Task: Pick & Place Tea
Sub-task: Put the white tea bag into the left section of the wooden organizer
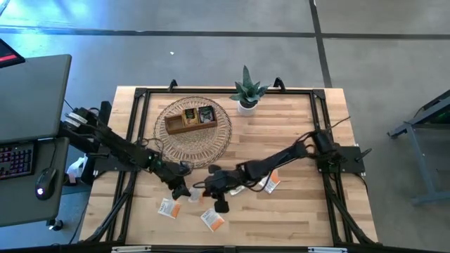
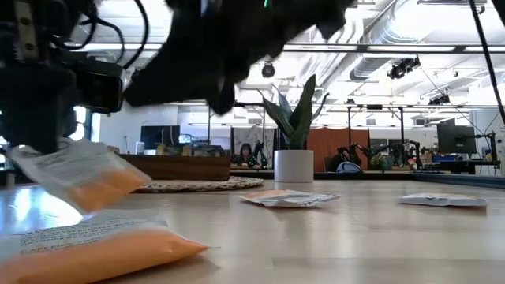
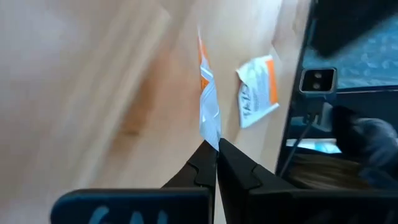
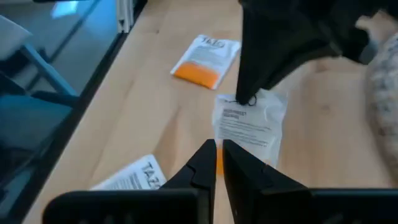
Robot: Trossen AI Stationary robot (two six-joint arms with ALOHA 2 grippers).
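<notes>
The left claw (image 3: pixel 216 163) is clamped on one edge of an orange-and-white tea sachet (image 3: pixel 208 106), which hangs just above the surface (image 1: pixel 295 211). The right claw (image 4: pixel 219 163), nearly together, holds nothing beside it.

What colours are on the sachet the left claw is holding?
Orange and white, with dark print. The sachet in the left claw shows best in the right wrist view.

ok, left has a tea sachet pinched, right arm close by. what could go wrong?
1. The left gripper has its jaws shut on only the edge of the sachet, which hangs loose. It could slip out on the way to the wooden tray.
2. The right gripper sits very close to the left one, so either arm moving could clip the other or the sachet.
</notes>
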